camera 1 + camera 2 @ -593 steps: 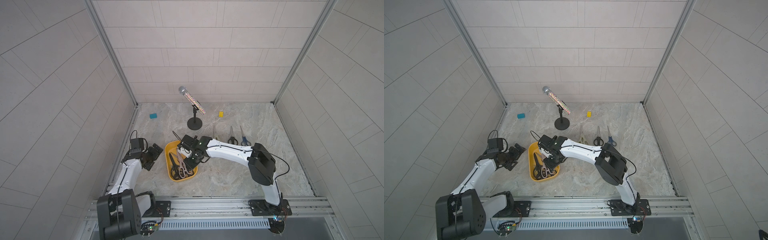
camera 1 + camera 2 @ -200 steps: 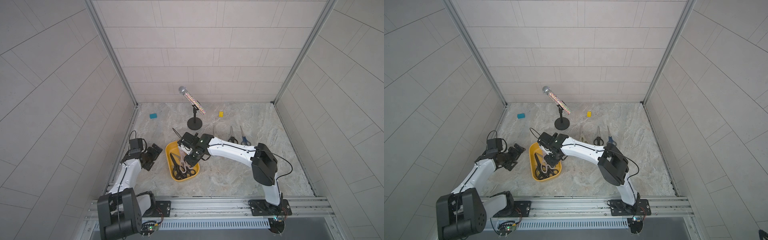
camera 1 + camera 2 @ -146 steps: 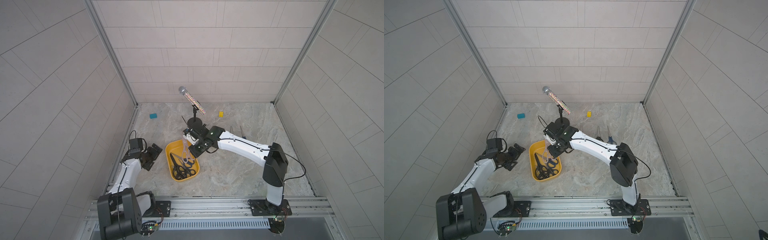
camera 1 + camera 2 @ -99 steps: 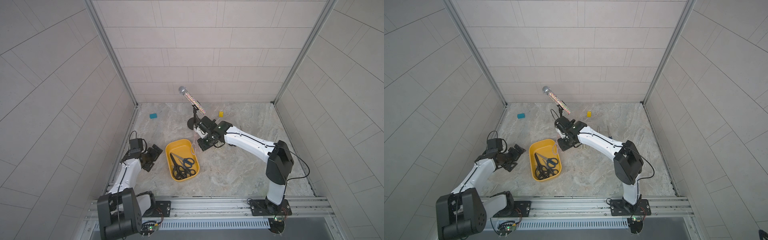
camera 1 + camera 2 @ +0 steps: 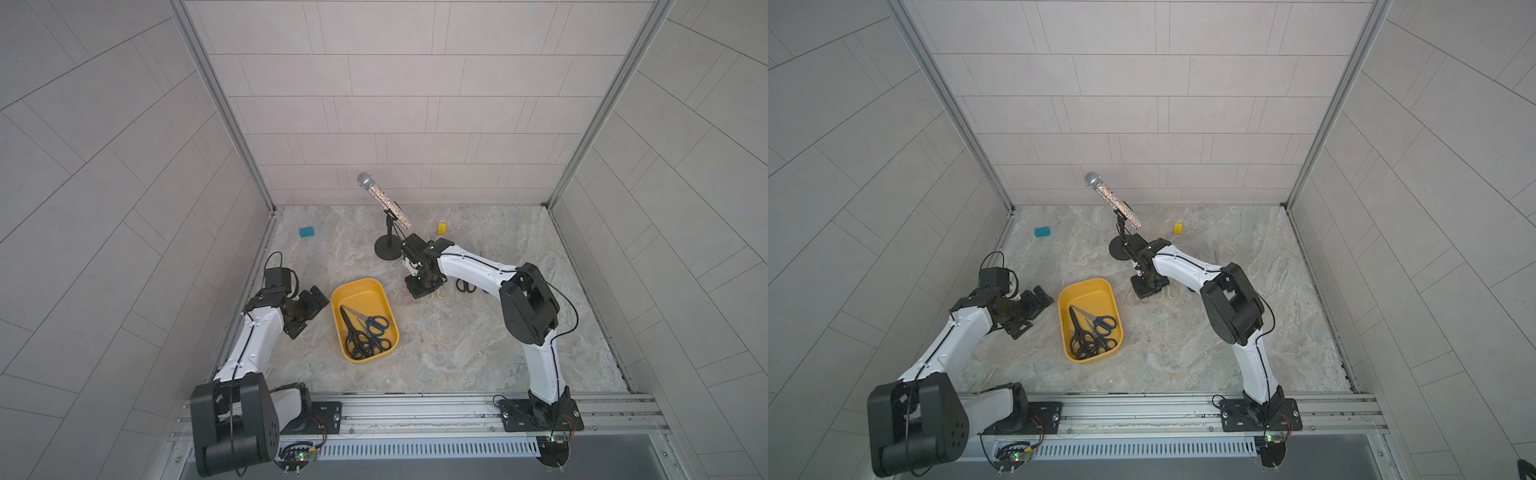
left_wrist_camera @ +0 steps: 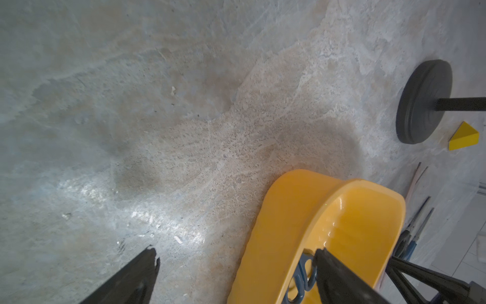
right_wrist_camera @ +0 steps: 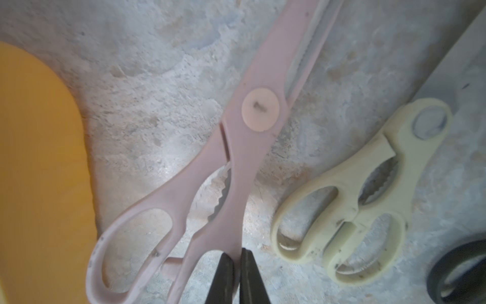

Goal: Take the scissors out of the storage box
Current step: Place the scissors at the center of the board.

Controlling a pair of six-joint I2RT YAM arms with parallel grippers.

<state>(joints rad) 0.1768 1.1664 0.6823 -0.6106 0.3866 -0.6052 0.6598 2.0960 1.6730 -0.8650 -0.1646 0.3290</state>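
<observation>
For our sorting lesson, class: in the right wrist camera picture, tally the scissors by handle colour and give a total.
pale pink scissors: 1
cream scissors: 1
black scissors: 1 (only part of a handle shows)
Total: 3

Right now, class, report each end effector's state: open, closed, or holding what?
Left end effector: open, holding nothing, beside the storage box.
Right end effector: closed on a handle of the pale pink scissors.
</observation>
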